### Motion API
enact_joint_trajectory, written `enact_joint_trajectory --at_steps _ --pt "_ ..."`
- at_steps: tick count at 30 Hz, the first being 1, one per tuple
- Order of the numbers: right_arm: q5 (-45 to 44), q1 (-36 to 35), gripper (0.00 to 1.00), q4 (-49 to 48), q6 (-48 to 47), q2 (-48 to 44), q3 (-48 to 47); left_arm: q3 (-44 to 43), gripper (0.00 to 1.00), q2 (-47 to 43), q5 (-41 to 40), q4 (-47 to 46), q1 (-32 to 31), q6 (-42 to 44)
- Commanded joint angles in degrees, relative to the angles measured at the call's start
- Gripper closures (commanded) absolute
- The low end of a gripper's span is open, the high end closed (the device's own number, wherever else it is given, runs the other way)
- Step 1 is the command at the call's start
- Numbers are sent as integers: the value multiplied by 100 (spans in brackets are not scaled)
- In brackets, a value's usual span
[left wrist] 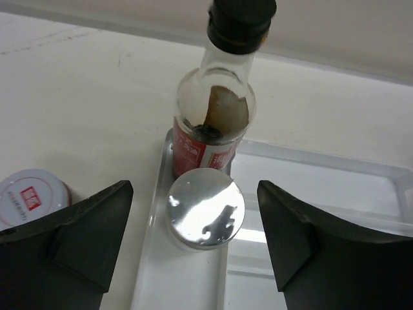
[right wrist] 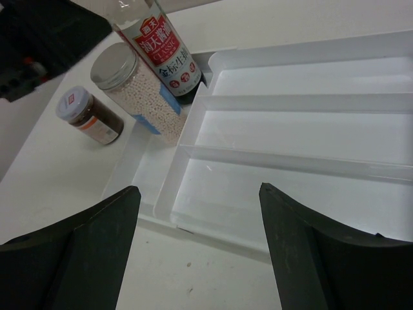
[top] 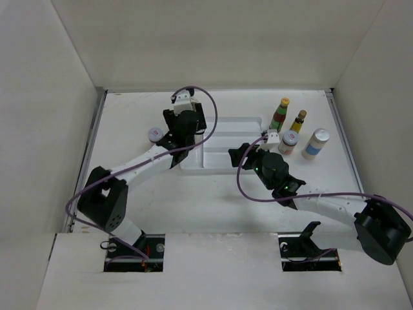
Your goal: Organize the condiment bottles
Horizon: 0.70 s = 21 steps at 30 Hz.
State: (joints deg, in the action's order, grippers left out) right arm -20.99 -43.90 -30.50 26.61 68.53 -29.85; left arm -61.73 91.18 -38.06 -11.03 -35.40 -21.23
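over the left end of the white divided tray [top: 226, 139], the left gripper [left wrist: 192, 186] gapes wide around a silver-lidded shaker [left wrist: 205, 208], touching nothing.
its fingers [left wrist: 90, 232] flank the shaker, which stands in the tray's narrow end compartment just in front of the black-capped red-labelled bottle [left wrist: 213, 123]; a small white-lidded jar [left wrist: 29, 197] sits on the table [top: 193, 206] just outside that end of the tray. the left arm reaches diagonally from its base to the tray. at the tray's right edge the right gripper [right wrist: 199, 189] is spread open too, holding nothing, its arm folded at the elbow. right of the tray stand a green yellow-capped bottle [top: 279, 115], an amber yellow-capped bottle [top: 298, 121], a white-lidded jar [top: 288, 143] and a white-lidded shaker [top: 315, 143].
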Motion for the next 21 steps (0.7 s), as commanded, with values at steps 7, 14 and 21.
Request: enact_joint_trajectory --at_steps 7,14,21 --pt "-28 26 19 -334 55 -174 5 1031 19 -1761 -264 670 739 -617" --pt "8 9 38 -299 20 -51 -74 865 16 -1077 343 1085 1496 -847" --pt "25 9 19 -290 20 -6 -92 434 16 -74 203 1077 1760 -873"
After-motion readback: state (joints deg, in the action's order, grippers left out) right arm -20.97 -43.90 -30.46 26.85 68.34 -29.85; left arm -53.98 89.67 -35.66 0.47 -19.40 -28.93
